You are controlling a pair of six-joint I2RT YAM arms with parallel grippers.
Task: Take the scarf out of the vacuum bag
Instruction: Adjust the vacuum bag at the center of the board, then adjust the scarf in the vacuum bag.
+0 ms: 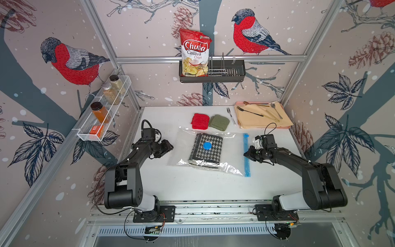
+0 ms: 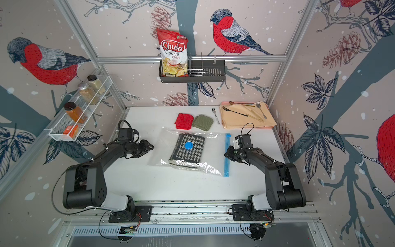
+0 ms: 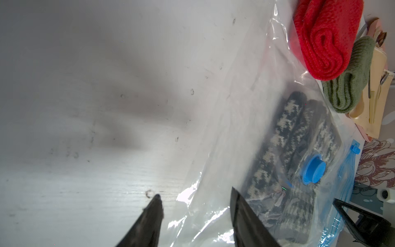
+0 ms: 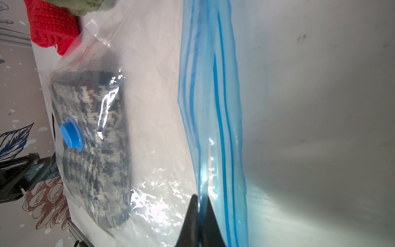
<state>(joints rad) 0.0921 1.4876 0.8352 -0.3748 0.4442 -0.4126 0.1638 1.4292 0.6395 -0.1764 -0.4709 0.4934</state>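
PLACE: robot test cell being dressed as a kitchen | SHOWN BY: wallpaper panels [image 1: 149, 27] being framed by aluminium profile [image 1: 149, 59]; left arm [image 1: 126, 171] and right arm [image 1: 299, 162] being carried on a mounting rail [image 1: 213, 208]; spice jars [image 1: 100, 112] being held in a wire rack [image 1: 85, 128]

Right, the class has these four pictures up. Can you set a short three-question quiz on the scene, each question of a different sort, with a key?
1. True or false: the scarf lies on the table outside the vacuum bag.
2. What is the right gripper shut on? A) the round valve cap B) the bag's blue zip strip C) the red knit piece
3. Fill in the word: near the bag's side opposite the zip strip, the left gripper has its jaws ____.

Key: 1 false; 2 B; 3 open.
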